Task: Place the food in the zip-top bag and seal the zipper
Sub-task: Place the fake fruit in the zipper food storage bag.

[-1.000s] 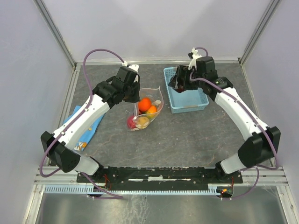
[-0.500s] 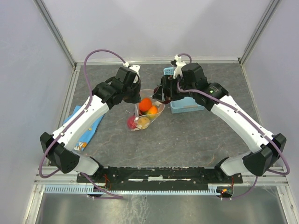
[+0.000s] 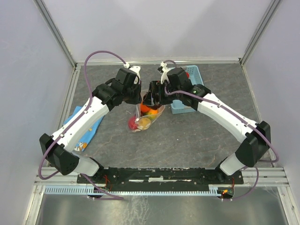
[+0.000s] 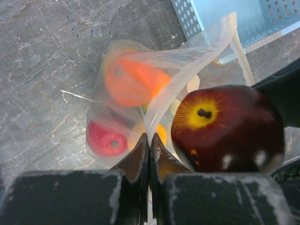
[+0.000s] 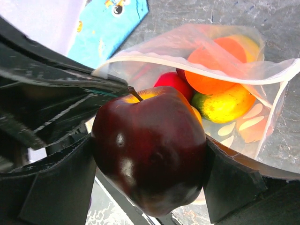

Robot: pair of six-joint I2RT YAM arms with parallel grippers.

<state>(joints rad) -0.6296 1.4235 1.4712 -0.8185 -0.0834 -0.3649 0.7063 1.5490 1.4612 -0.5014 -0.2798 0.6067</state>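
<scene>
The left gripper has its two black fingers pressed together on one lip of the clear zip-top bag with white oval spots, which lies on the grey mottled table just beside the light-blue perforated plastic basket. The bag's mouth gapes open. The right gripper is clamped on a glossy dark maroon toy apple, one finger on each side, and holds it at the mouth and above the fruit inside. From overhead the apple is almost wholly hidden under the two wrists. Through the cloudy plastic show a round orange fruit, a red one and a yellow-green one; their outlines are blurred, and others may lie behind them. The whitish zipper strip runs along the rim, part of it covered by the apple. A corner of a blue printed cloth is cut off at the frame edge.
</scene>
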